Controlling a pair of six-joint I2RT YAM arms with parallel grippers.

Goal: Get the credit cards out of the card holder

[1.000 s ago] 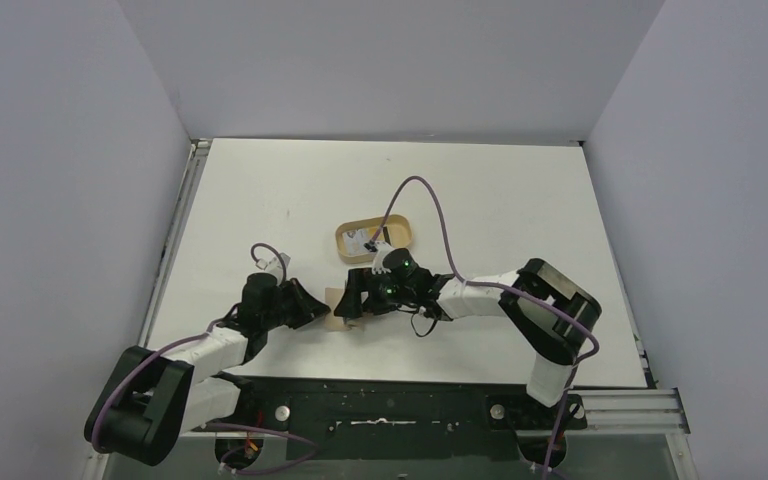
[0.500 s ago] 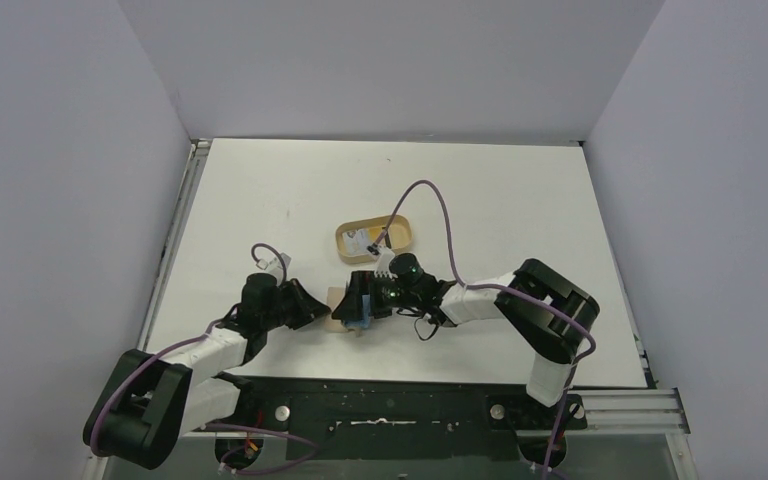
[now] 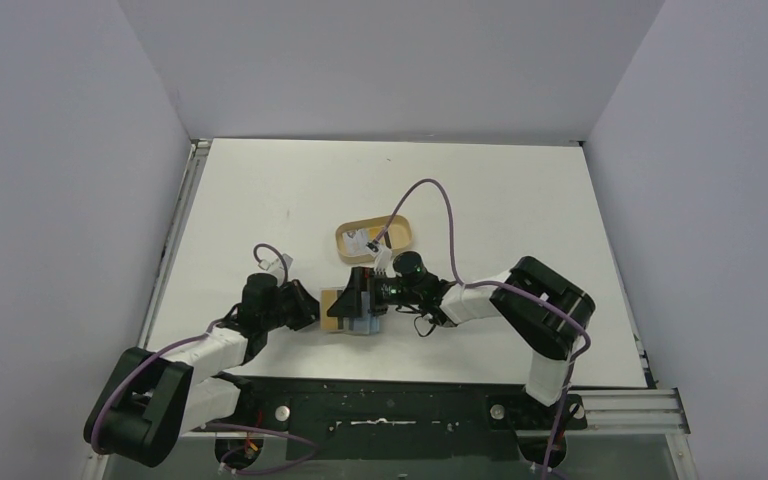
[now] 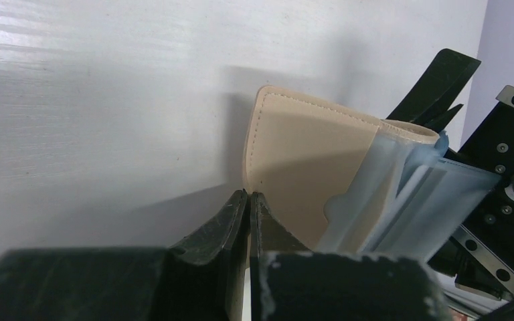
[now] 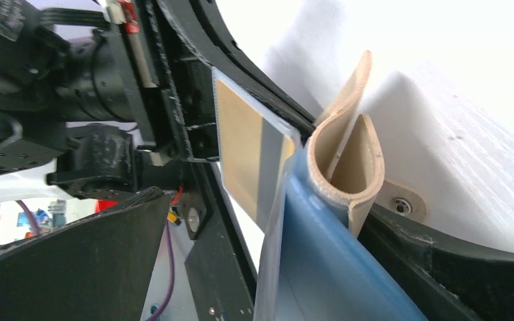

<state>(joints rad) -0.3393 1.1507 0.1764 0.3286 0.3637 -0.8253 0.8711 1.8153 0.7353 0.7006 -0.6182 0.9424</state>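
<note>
Tabletop card holder now bares more credit cards.

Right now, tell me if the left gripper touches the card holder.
Touching. Left wrist view: the left gripper pinches a corner of the card holder.

The plastic sleeves, hidden a second ago, now stick out of the card holder as a pale blue stack toward the table's near and right edges. More tan leather shows, and the right gripper has risen slightly.
</note>
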